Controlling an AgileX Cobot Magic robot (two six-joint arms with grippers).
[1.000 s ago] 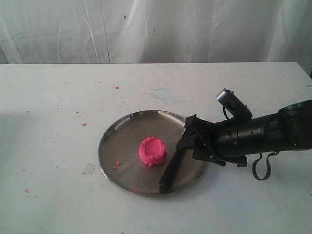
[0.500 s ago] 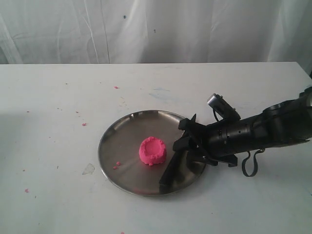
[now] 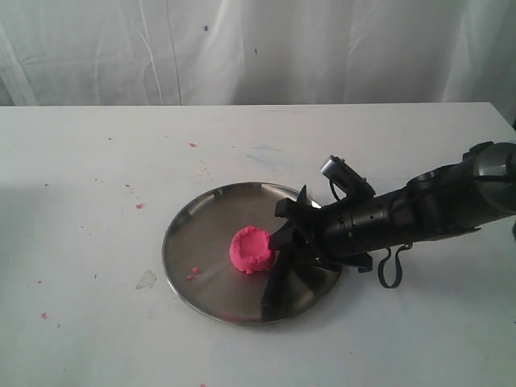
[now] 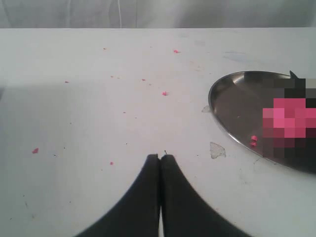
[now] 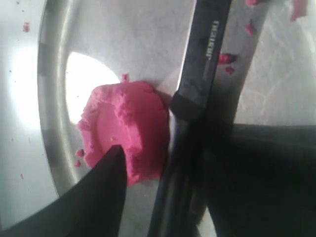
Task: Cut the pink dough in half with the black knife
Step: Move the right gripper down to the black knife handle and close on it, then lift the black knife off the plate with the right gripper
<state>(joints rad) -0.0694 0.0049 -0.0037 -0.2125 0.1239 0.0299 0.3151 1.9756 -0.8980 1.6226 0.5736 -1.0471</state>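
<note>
The black knife [image 3: 276, 292] lies flat on the steel plate [image 3: 205, 234]. Its long axis runs from the plate's near rim away toward the far right. Just left of it, about halfway along, sits the pink dough [image 3: 252, 250], so close that in the right wrist view the pink dough [image 5: 131, 131] seems to touch the black knife [image 5: 183, 116] where blade meets handle.

The dough is one uncut, rounded lump with a dented top and ragged edges. A few pink crumbs [image 3: 193, 272] lie on the plate to its left.

The right gripper [image 3: 282, 234] reaches in from the right, by far the nearer arm. Its jaws stand wide apart on either side of the knife and clamp nothing. In the wrist view one finger [image 5: 106, 192] overlaps the dough's edge, so closing probably presses into the lump unless the right gripper [image 5: 177, 143] shifts.

Well off to the left, the left gripper [image 4: 160, 158] hangs over the bare table [image 4: 98, 98], jaws together and empty.
</note>
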